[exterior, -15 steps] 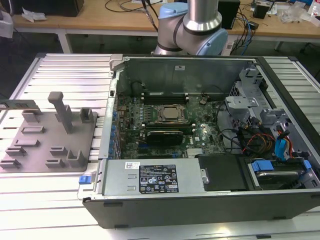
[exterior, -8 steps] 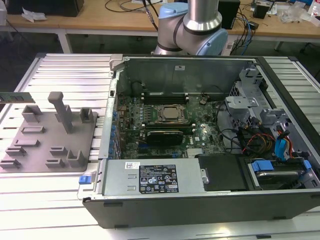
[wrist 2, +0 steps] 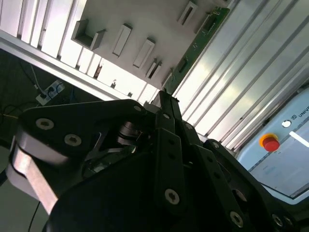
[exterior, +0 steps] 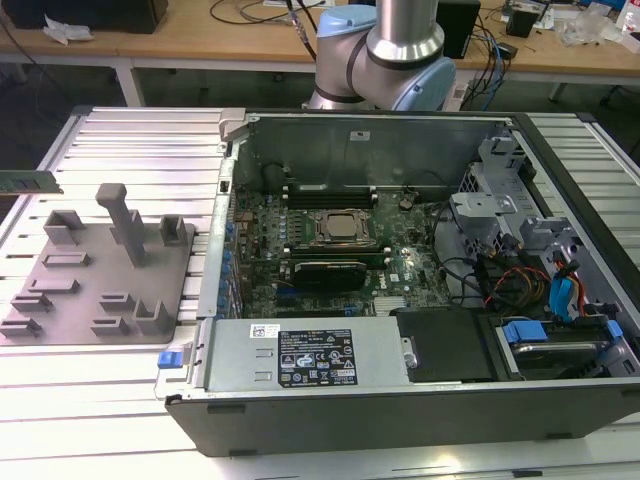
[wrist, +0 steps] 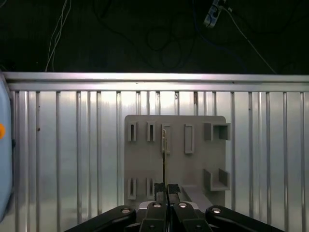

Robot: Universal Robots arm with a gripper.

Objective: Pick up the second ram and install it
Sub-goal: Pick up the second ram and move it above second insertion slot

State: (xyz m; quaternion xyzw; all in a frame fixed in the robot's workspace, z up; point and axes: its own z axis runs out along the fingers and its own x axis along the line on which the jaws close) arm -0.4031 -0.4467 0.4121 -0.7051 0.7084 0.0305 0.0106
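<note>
While the gripper (wrist: 166, 187) has its fingers pinched shut on the ram (wrist: 164, 159), the stick hangs above the grey tray (wrist: 176, 169) and is seen edge-on as a thin line in the first wrist view. In the second wrist view the same ram (wrist 2: 195, 46) juts straight out from the fingertips as one long green strip. In the exterior view the ram (exterior: 28, 182) shows at the picture's left edge, above the slatted table (exterior: 130, 140) and well apart from the computer case (exterior: 400, 410).

Between the ram and the case lie the tray (exterior: 95, 270), with its one tall post (exterior: 122, 220), and then the case's near side wall. In the first wrist view the tray shows a row of four narrow slots (wrist: 188, 137) and two open-sided brackets (wrist: 217, 131); the ram's far end shows against one of the slots.

There is one case, lying open on its side. Inside it are one processor socket (exterior: 345, 228) in the middle of the board, one labelled power box (exterior: 310, 355) along the near wall, and a tangle of cables towards the exterior view's right. The arm's base (exterior: 385, 55) stands behind the case. A pale control tablet (wrist 2: 285, 159) with one red button (wrist 2: 270, 143) lies on the table.
</note>
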